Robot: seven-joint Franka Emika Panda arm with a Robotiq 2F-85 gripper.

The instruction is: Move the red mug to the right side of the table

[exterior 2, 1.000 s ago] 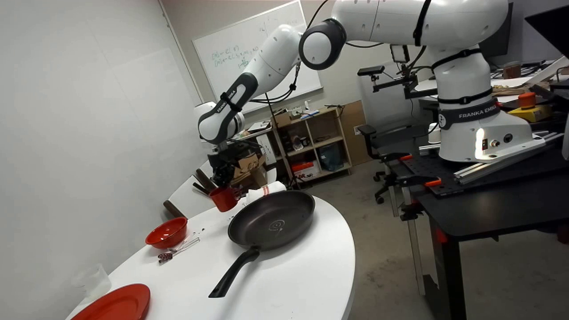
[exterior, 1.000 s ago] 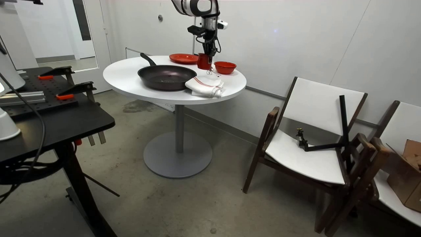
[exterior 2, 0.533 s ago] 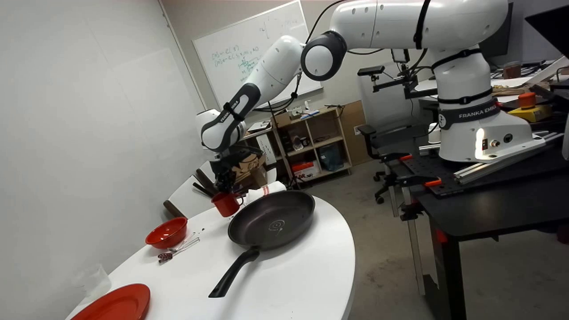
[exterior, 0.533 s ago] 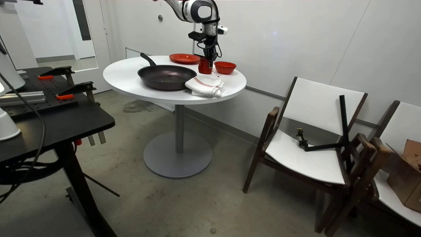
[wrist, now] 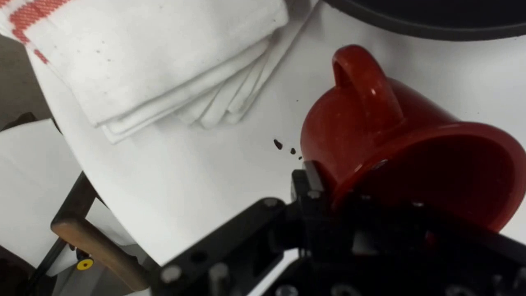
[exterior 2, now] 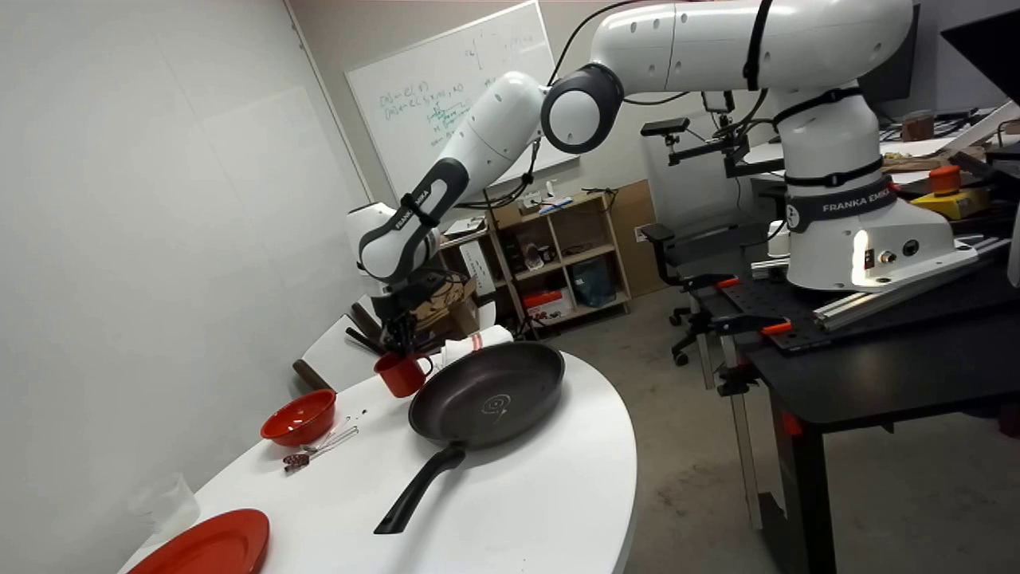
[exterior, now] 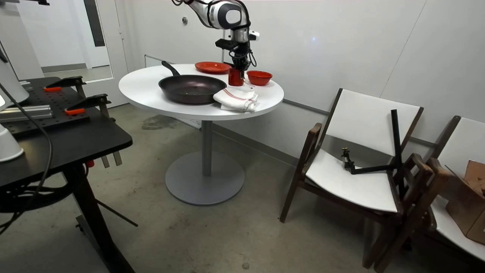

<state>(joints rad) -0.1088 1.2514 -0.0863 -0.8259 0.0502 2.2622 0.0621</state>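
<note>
The red mug (exterior: 235, 79) is at the tabletop between the towel and the red bowl; it also shows in an exterior view (exterior 2: 397, 376), slightly tilted, and in the wrist view (wrist: 349, 115). My gripper (exterior: 240, 70) points down and is shut on the mug's wall at the rim. In the wrist view the gripper (wrist: 328, 197) has one finger outside the wall; the other is lost in the dark inside the mug. The handle is free and faces the towel and pan. The mug's base is at or just above the white table (exterior: 142, 89); I cannot tell if it touches.
A black pan (exterior: 193, 90) and a folded white towel (exterior: 237, 99) lie close to the mug. A red bowl (exterior 2: 300, 418), a whisk-like utensil (exterior 2: 319, 450) and a red plate (exterior 2: 209, 546) are on the table. The wall stands close behind. Dark specks (wrist: 278, 144) lie beside the mug.
The gripper and the mug held in it have come down toward the tabletop. In the last half second they moved slightly farther down and toward the wall side. The other objects have not moved.
</note>
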